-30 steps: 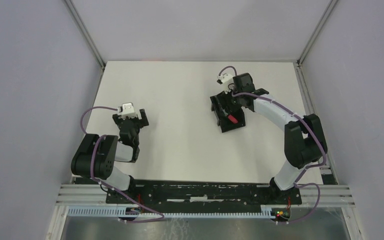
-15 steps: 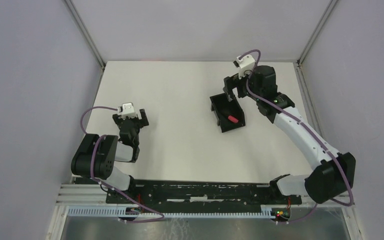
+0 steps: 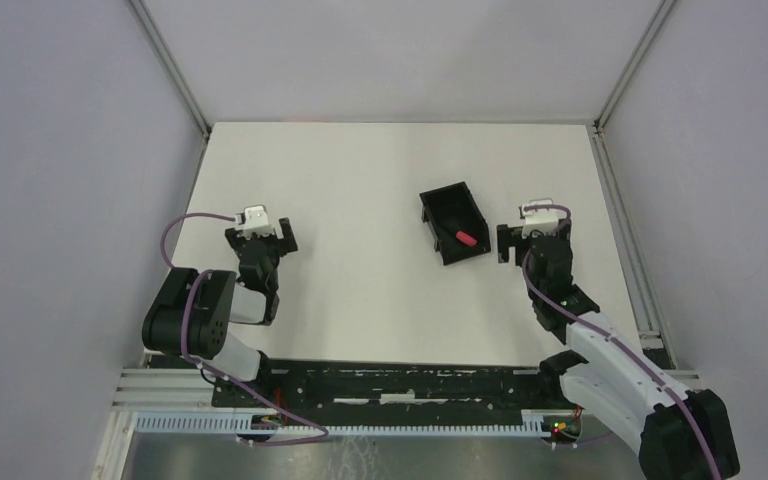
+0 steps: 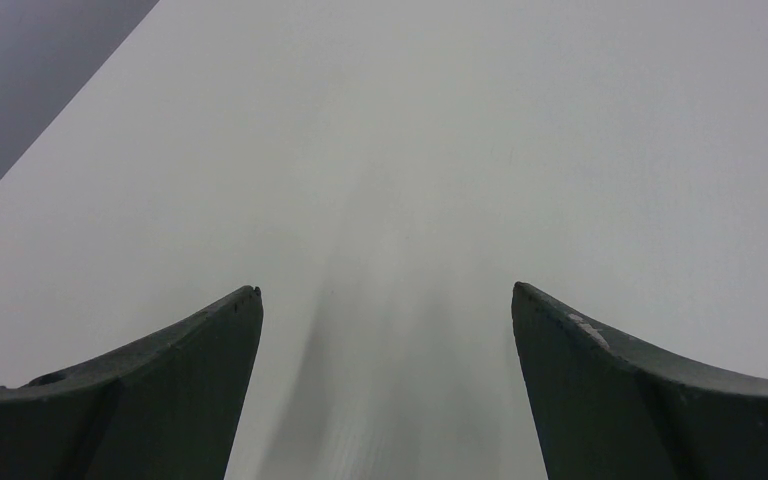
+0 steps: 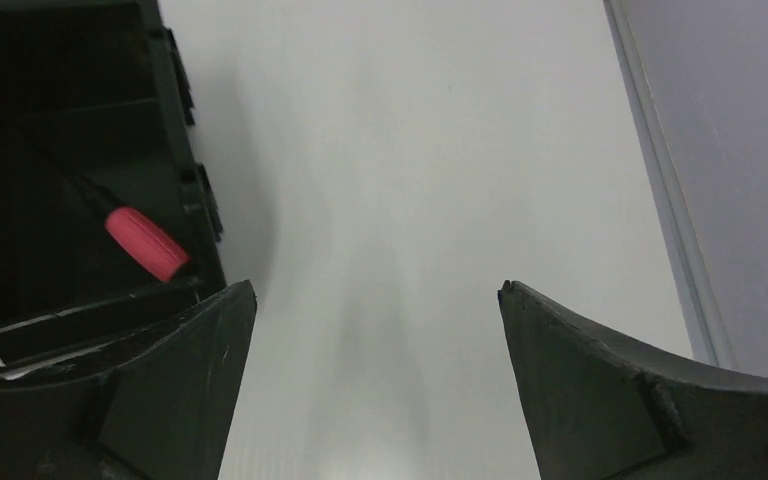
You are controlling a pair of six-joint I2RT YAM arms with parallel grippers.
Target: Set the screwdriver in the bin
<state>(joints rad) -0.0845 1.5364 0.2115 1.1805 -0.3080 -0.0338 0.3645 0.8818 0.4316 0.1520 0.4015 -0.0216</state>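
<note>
Screwdriver (image 3: 463, 238) lies inside the black bin (image 3: 432, 228), red handle toward its near end. Right gripper (image 3: 531, 240) hangs just beside the bin, fingers spread, empty. Left gripper (image 3: 260, 236), well apart, is likewise spread.

We see bright, diffuse light; soft, smeared shadows streak the table (image 4: 360, 380) in both slightly hazy wrist views

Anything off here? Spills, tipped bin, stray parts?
Nothing stands out. The screwdriver lies inside the bin, which sits upright on the table, only turned a bit against the table's edges. The left claw and the right claw are both open and empty.
</note>
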